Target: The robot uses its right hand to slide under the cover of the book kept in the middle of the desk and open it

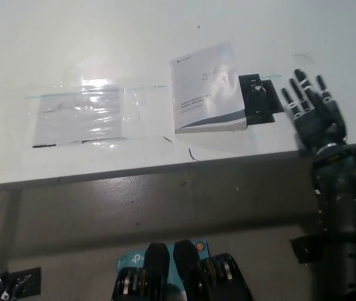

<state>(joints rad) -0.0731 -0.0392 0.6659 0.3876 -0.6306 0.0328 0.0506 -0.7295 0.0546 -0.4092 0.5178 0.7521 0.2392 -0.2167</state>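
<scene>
Book [207, 88], a closed white paperback with a grey-banded cover, lies to the left of the black right hand [313, 113], which is empty, fingers spread; long axis runs away from the robot.

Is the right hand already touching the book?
No, the open right hand is over the desk, apart from the closed book.

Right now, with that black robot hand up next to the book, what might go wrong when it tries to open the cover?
The book lies closed and flat, so the open right robot hand may push it along the desk rather than get under the cover. The black holder touching the book's right edge sits between them and could catch the fingers. The book is also near the desk's front edge.
</scene>
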